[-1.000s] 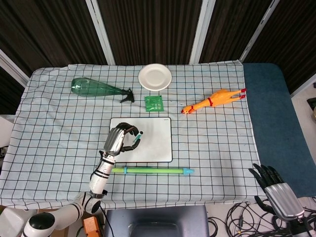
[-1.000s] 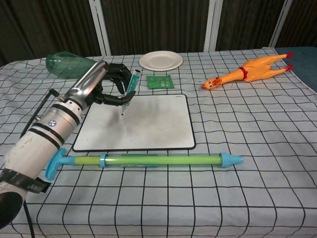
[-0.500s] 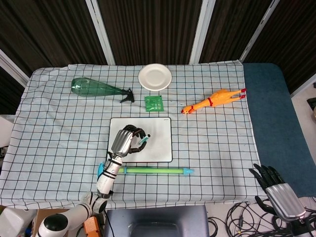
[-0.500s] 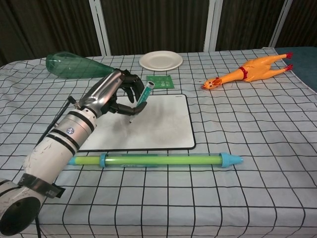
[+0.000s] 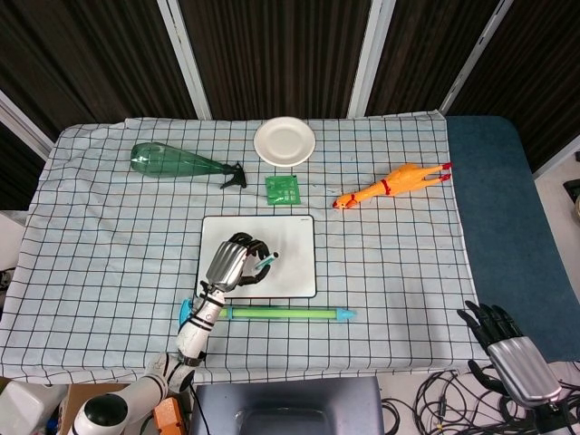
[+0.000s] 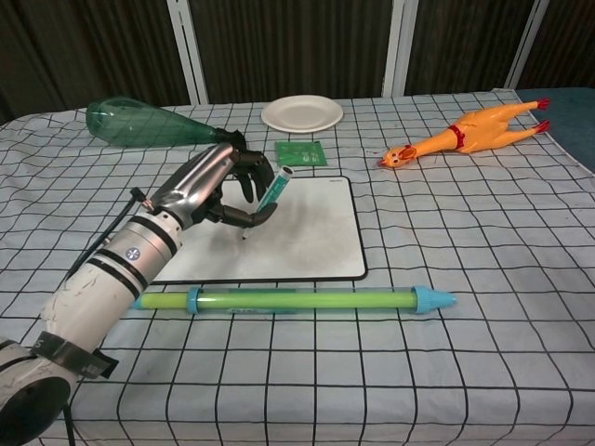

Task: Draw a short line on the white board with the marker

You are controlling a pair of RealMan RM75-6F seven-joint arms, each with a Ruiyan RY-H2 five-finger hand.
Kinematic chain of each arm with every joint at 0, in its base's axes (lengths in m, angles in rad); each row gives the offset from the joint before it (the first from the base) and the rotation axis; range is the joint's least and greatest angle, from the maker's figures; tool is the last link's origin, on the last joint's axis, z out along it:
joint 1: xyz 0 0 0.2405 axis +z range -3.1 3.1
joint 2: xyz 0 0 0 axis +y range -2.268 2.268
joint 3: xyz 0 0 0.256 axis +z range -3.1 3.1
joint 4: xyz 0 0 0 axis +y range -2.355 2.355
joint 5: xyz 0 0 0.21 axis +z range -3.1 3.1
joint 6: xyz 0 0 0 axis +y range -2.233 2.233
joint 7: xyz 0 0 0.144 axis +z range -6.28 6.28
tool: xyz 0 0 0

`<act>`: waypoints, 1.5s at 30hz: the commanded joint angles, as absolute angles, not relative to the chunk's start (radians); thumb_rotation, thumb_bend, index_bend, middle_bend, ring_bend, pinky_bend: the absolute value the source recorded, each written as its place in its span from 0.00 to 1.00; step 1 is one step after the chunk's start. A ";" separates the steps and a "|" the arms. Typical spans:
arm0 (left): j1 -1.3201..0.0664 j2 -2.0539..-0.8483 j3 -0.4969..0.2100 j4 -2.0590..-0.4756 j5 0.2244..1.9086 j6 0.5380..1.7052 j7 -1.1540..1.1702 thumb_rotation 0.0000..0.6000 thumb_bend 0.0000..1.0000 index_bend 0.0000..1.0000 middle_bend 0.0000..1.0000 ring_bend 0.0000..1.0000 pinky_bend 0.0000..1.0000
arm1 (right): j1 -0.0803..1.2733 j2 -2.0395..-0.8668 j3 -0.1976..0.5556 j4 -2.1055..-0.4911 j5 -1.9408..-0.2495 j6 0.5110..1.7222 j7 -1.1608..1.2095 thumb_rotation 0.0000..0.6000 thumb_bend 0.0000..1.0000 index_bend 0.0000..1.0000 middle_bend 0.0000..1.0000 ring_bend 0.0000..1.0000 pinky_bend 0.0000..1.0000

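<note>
The marker [image 6: 271,196] is pinched in the fingers of the left hand [image 6: 220,187], tilted with its cap end leaning up and away from the robot and its tip down at the white board [image 6: 307,232], over the board's middle. Whether the tip truly touches the surface cannot be told from either view. The board lies near the centre of the table, closer to the front edge than the back.

The main risk, as I judge it, is the tilt: a slanted tip pressed too lightly skips and leaves no line, while too hard a press could twist the marker in the pinch or push the board along the checked cloth [image 5: 109,236], which may slide or wrinkle. A stroke carried too far toward the robot could run off the board's near edge, where the green tube [image 6: 297,300] lies just beside it and could be knocked.

Toward the back edge lie a green packet [image 5: 283,189], a white plate [image 5: 285,141] and a green bottle [image 5: 177,164]; a rubber chicken [image 5: 391,187] lies toward the right edge. The right hand [image 5: 507,349] hangs off the table's front right corner, fingers apart and empty.
</note>
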State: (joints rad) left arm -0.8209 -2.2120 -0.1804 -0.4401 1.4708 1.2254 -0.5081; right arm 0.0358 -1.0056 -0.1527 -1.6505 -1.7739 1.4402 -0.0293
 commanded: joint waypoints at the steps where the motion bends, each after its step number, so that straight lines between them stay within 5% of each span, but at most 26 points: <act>1: -0.819 -2.213 -0.177 -0.434 1.472 1.225 -0.507 1.00 0.50 0.78 0.75 0.52 0.31 | 0.036 -1.006 -0.153 -1.650 -1.774 1.439 -0.031 1.00 0.33 0.00 0.00 0.00 0.07; 45: -0.770 -2.196 -0.131 -0.361 1.484 1.224 -0.549 1.00 0.50 0.78 0.75 0.52 0.30 | 0.034 -1.011 -0.150 -1.653 -1.764 1.434 -0.047 1.00 0.33 0.00 0.00 0.00 0.07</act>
State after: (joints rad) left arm -0.7707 -2.1964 -0.1309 -0.3616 1.4839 1.2234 -0.5481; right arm 0.0342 -1.0105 -0.1499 -1.6529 -1.7641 1.4343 -0.0469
